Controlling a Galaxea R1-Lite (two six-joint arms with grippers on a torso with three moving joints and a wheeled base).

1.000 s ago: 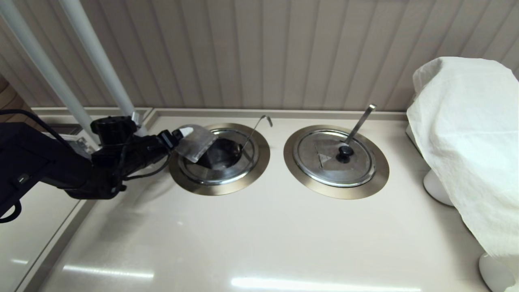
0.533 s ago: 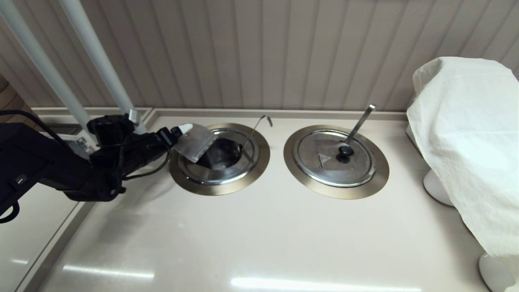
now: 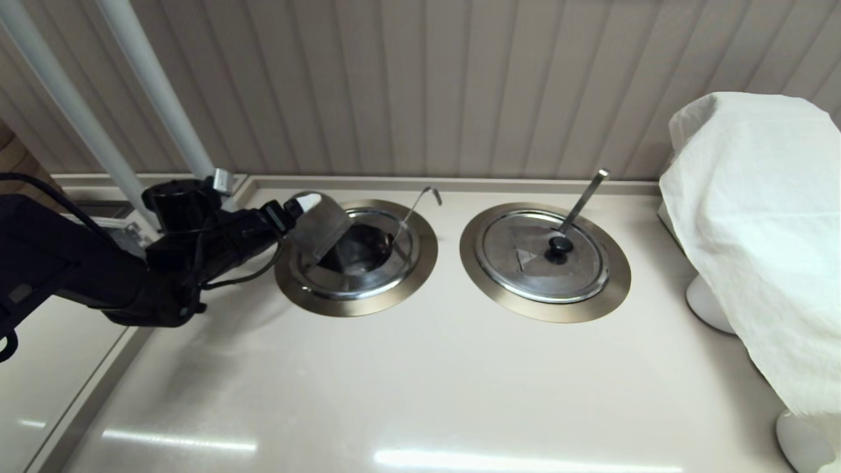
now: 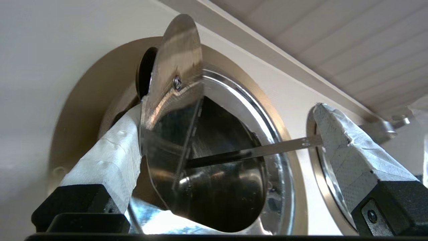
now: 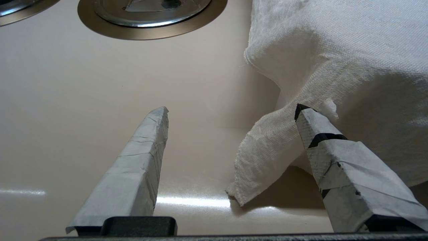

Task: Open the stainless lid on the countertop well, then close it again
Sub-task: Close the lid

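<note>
The left gripper [image 4: 227,113] is at the left edge of the countertop well [image 3: 420,259], reaching in low from the side away from the second well [image 3: 611,289]. Its jaws are wide apart and clamp nothing. One taped finger [image 4: 113,157] lies against the outer face of the stainless lid [image 3: 320,226], just beside the black knob [image 4: 145,72]; the other finger [image 4: 347,147] hangs well clear over the far side of the well.

The lid is tipped up steeply over the left half of the well, its shiny underside facing the open hole, its lower edge down inside the ring. The dark pan inside shows to the right of it. The thin wire handle [image 3: 415,207] rises out of the well and leans toward the wall, hook end up.

To the right of the well, the second well has its twin lid [image 3: 525,263] lying flat and shut, with a flat bar handle [image 3: 585,197] sticking up.

The right gripper [image 5: 231,109] hovers over the counter [image 3: 420,387], well apart from the well, jaws apart and empty, beside a white cloth [image 5: 334,60].
</note>
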